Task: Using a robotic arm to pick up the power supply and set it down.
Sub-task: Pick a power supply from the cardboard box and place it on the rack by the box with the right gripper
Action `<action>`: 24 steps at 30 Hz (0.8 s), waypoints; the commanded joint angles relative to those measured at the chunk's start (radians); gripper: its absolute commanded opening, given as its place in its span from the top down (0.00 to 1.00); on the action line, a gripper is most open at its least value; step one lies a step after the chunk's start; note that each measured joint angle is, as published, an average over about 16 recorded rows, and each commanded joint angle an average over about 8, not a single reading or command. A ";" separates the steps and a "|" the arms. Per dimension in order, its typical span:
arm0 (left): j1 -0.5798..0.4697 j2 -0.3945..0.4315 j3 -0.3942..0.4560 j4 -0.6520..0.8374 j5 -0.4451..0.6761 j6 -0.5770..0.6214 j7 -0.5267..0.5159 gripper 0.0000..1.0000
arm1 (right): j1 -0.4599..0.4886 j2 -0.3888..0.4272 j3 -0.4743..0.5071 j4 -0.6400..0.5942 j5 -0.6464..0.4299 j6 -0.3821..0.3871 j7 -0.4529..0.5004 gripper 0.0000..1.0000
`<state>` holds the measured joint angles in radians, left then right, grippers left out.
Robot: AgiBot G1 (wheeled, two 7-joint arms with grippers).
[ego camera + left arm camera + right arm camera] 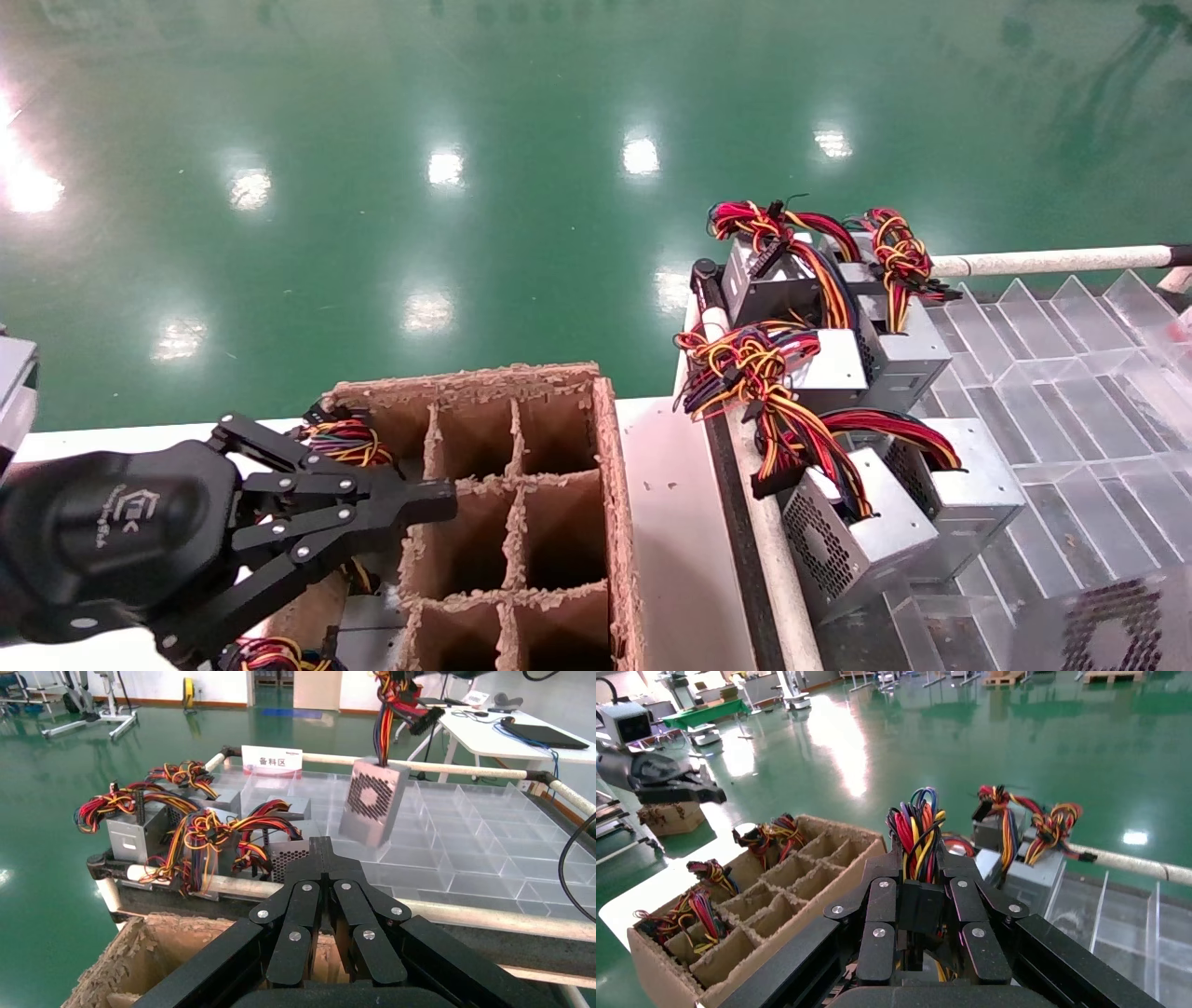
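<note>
right end effector clamped on power supply, lifted clear

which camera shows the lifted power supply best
Left wrist view: the whole power supply hangs by its wires. Right wrist view shows only wires in the right end effector; head view, just its grille.

factory hall, green epoxy floor

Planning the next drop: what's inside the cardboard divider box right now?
In the cardboard divider box, wire bundles of power supplies show in cells along its left side. The middle and right cells look empty. The left gripper covers part of the left column.
</note>
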<state>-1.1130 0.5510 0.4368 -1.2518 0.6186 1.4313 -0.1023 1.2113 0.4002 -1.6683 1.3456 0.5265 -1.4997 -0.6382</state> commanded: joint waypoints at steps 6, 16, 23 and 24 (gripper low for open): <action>0.000 0.000 0.000 0.000 0.000 0.000 0.000 1.00 | 0.010 -0.029 -0.065 -0.008 0.016 0.015 -0.039 1.00; 0.000 0.000 0.000 0.000 0.000 0.000 0.000 1.00 | 0.010 -0.053 -0.065 -0.063 0.024 0.058 -0.045 1.00; 0.000 0.000 0.000 0.000 0.000 0.000 0.000 1.00 | 0.010 -0.101 -0.032 -0.140 0.010 0.050 -0.013 1.00; 0.000 0.000 0.000 0.000 0.000 0.000 0.000 1.00 | 0.010 -0.112 -0.023 -0.149 0.003 0.049 -0.007 1.00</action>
<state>-1.1130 0.5509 0.4368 -1.2518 0.6186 1.4313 -0.1022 1.2210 0.2834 -1.6836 1.2037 0.5183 -1.4465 -0.6431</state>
